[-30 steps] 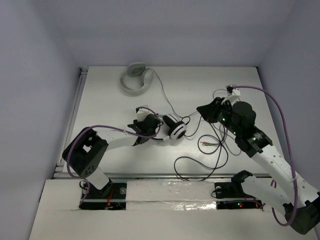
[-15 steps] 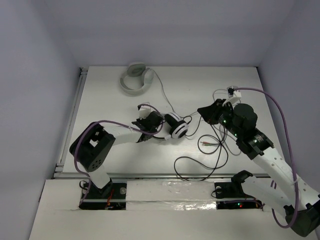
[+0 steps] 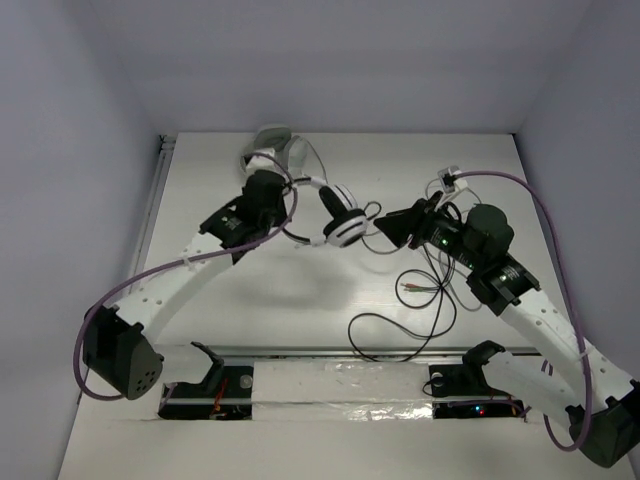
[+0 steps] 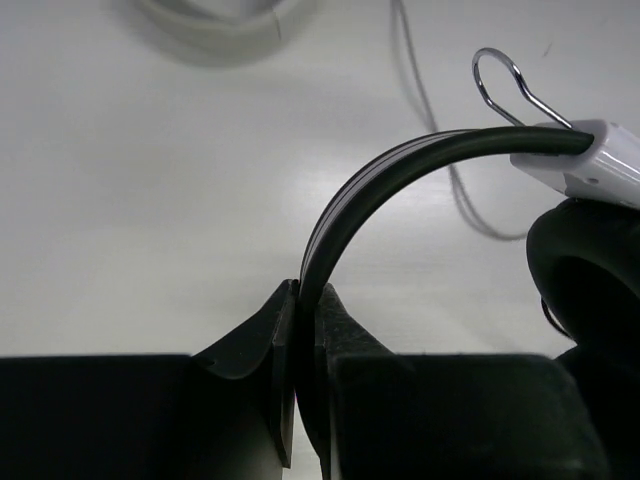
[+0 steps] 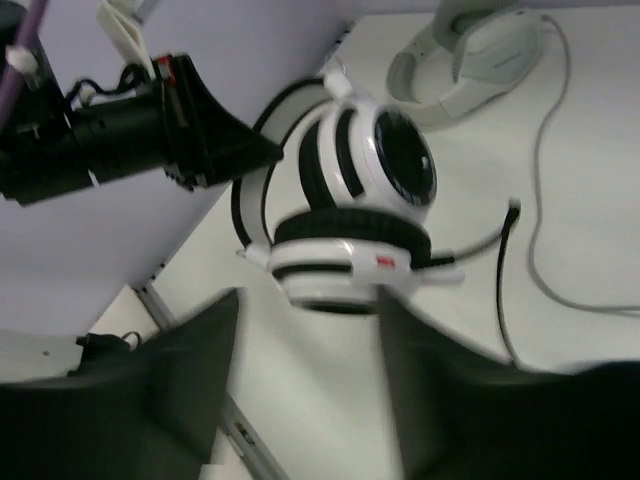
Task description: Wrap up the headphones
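The headphones [image 3: 340,222] are seen near the middle of the table [image 3: 190,190], a little toward 12 o'clock, and appear to be held clear of it, a soft shadow being cast on the white surface toward 6 o'clock of them. The left pincer [image 3: 281,200] is closed on the black headband [image 4: 400,165]; in the left wrist view the band is pinched edge-on between the two fingers [image 4: 345,330] and arches up and away to 2 o'clock, where a white slider and a black ear pad [image 4: 590,260] are met. The two white earcups [image 5: 355,200] are stacked together and hang at 4 o'clock of that grip in the overhead view. The right pincer [image 3: 385,228] is placed just at 3 o'clock of the earcups and is pointed at them; its jaws are parted and nothing is held between them, bare table being visible in the gap in the right wrist view. The thin black cable [image 3: 400,320] is left in loose loops on the table at 5 o'clock of the headphones, with the red and green plugs [image 3: 410,287] lying inside them. A pale grey headset [image 3: 272,150] is set at 11 o'clock by the far edge, and its light grey cable [image 5: 540,200] is trailed across the table toward the centre.
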{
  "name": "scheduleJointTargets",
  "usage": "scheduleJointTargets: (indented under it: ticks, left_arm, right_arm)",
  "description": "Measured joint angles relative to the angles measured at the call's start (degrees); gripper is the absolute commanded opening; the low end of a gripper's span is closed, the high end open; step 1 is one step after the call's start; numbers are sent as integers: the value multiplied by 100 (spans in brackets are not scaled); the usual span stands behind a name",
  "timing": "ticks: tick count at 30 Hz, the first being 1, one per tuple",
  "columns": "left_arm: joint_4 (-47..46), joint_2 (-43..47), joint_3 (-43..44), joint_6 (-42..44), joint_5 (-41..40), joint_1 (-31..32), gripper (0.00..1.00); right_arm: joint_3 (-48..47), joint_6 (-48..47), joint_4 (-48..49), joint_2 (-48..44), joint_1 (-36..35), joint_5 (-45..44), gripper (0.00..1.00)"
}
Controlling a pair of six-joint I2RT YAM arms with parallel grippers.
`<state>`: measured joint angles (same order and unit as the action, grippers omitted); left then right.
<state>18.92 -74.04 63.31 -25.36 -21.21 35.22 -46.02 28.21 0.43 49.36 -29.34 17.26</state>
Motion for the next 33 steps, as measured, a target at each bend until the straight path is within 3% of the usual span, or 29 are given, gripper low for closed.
scheduleJointTargets:
  ticks: [2,11,16,24,29,33]
  left_arm:
    - [81,48,398,199,345,-315,0]
    - [752,59,1561,796,1827,-1220,0]
    - [942,39,2199,870,2387,-1351,0]
    - [1099,-146,2973,964,2927,-1362,0]
    - [1370,-424,3348,1060,3060,-1386,0]
    - [1521,-599,3648,1123,3209,-1523,0]
  right_arm:
    - [0,-133,166,35,0,61,79]
    - [249,-697,909,68,0,142,79]
    - [426,-863,1128,468,0,48,74]
    - [822,-986,1204,909,0,-240,79]
    - [802,-1084,1204,1189,0,-507,73]
    - [809,-1003,1241,1362,0,-739,58]
